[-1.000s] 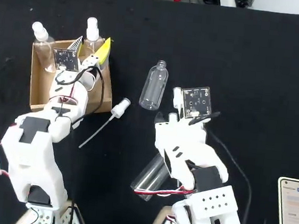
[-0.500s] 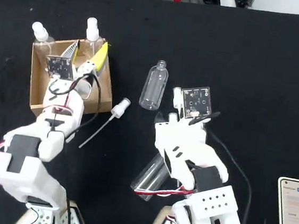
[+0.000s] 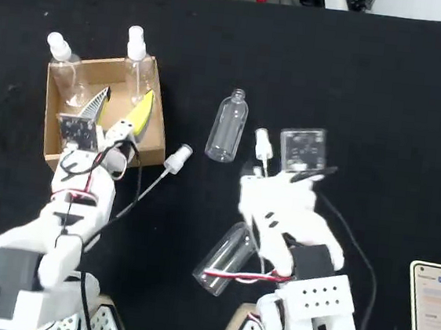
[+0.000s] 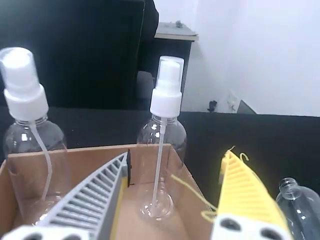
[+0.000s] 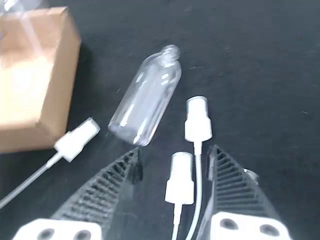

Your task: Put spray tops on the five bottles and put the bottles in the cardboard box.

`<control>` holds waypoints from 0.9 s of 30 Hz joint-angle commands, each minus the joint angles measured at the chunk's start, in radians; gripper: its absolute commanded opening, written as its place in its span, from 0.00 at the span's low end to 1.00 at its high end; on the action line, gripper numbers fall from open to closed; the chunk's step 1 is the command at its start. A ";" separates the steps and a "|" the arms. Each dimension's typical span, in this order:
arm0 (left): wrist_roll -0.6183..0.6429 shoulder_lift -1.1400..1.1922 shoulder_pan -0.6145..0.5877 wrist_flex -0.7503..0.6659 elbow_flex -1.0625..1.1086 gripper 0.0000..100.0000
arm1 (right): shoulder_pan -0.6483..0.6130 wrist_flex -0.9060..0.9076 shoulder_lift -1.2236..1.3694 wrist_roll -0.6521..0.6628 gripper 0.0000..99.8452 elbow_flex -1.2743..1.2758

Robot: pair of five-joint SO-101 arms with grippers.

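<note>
I look down on a matte black cloth table [image 3: 384,111]. The left wrist camera shows a white wall [image 4: 260,55] and dark furniture [image 4: 75,50] behind it.

The cardboard box [image 3: 104,74] sits in the upper left of the overhead frame, brown, open-topped and square-edged. Two clear plastic bottles stand along its far wall, the left bottle [image 3: 63,70] and the right bottle [image 3: 138,66], each with a white spray top. My left claw [image 3: 124,101] hangs over the box's near right part, its ribbed grey and yellow fingers spread wide and empty.

An uncapped third bottle [image 3: 228,126] lies at frame centre. A loose spray top [image 3: 177,160] with a thin tube lies between it and the box. A fourth bottle [image 3: 227,256] lies at bottom centre beside the right arm.

My right claw [image 5: 175,152] gapes wide and grips nothing. One small sprayer [image 5: 180,177] lies between its fingers, and a second sprayer [image 5: 198,117] lies just past the tips. Bare cloth runs across the upper right to the table's far edge, and a lit tablet [image 3: 432,313] sits at the lower right.
</note>
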 commanded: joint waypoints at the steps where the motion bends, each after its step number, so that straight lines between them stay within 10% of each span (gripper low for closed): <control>1: 0.002 -0.141 0.018 0.044 0.045 0.28 | 0.080 -0.061 0.001 -0.011 0.21 -0.004; 15: 0.069 -0.620 0.122 1.493 -0.285 0.28 | 0.216 -0.069 0.001 -0.110 0.21 -0.008; 27: -0.206 -0.683 0.390 1.734 -0.300 0.28 | 0.399 -0.063 0.001 -0.175 0.21 -0.047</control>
